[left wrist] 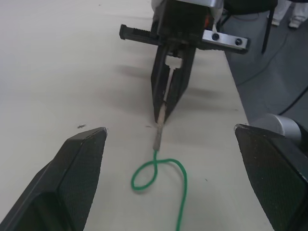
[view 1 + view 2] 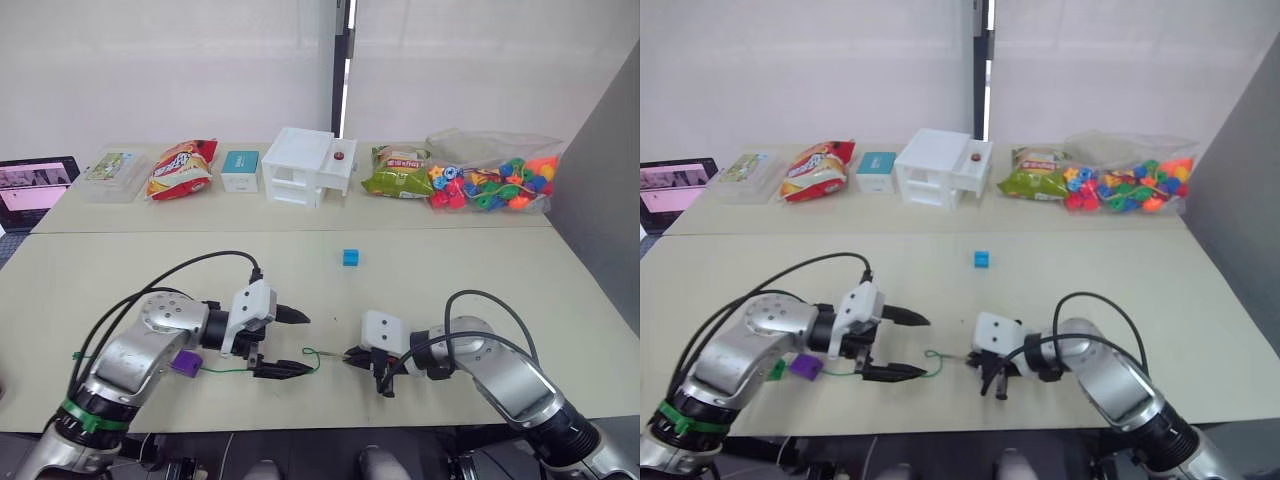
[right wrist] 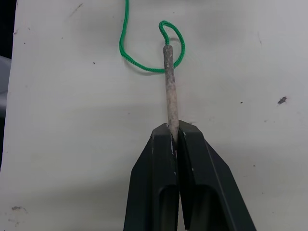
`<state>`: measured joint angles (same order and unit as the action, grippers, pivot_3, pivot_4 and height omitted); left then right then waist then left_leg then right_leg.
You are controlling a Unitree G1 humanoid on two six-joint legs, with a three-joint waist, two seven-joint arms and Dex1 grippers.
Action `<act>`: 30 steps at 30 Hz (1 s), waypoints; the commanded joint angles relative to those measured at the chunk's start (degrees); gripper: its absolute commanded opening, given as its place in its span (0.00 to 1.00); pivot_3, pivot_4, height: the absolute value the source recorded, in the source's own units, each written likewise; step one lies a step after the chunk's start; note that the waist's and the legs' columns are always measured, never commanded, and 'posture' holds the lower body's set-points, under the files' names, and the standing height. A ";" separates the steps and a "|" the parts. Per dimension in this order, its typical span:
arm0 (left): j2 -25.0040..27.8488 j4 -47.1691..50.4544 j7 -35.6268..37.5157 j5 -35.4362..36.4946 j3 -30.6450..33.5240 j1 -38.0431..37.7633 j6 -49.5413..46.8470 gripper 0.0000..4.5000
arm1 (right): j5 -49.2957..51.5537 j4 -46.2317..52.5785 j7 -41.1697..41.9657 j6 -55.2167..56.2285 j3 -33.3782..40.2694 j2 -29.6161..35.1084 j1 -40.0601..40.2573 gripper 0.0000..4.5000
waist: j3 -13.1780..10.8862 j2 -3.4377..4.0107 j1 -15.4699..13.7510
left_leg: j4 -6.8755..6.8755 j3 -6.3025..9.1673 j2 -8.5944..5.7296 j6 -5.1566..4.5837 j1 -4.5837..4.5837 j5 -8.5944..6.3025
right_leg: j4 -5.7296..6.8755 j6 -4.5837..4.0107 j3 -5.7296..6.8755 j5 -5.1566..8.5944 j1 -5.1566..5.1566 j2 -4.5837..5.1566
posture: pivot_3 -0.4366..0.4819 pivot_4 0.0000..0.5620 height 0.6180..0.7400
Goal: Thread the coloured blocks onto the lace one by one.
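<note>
The green lace (image 2: 312, 356) lies on the table in front of me, curled into a small loop (image 3: 144, 62) behind its stiff silvery tip (image 3: 168, 82). My right gripper (image 2: 350, 357) is shut on that tip, as the right wrist view (image 3: 173, 132) shows. My left gripper (image 2: 298, 343) is open, one finger on each side of the cord just left of the loop. The cord runs left to a purple block (image 2: 185, 363) under my left forearm, with a green block (image 2: 775, 370) beside it. A blue block (image 2: 350, 258) sits alone mid-table.
Along the back stand a laptop (image 2: 35, 187), a clear box (image 2: 115, 172), a snack bag (image 2: 182, 168), a small teal box (image 2: 240, 170), a white drawer unit (image 2: 305, 167), a green snack bag (image 2: 398, 172) and a bag of coloured plastic pieces. Black cables arc over both arms.
</note>
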<state>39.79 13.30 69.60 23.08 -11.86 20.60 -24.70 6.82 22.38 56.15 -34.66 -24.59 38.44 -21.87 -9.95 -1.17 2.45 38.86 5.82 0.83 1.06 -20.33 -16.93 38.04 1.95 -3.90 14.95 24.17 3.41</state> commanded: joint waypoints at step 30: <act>-9.25 -17.29 4.85 -8.97 -7.10 8.12 10.38 0.00 | 1.29 5.88 -0.97 -5.46 1.13 0.97 -0.49 0.00 | 0.01 -0.01 -0.01 | 0.03 0.04 -0.03 0.00 0.00 0.00 | 0.01 0.00 0.00 0.00 -0.02 0.01 | 0.48 0.27 1.00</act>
<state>30.95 -4.41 74.83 14.27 -19.41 27.55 -14.94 7.25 25.53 55.02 -39.77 -24.46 39.23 -22.08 -9.94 -1.18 2.44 38.88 5.86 0.80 1.05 -20.33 -16.93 38.06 1.96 -3.90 14.95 24.15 3.42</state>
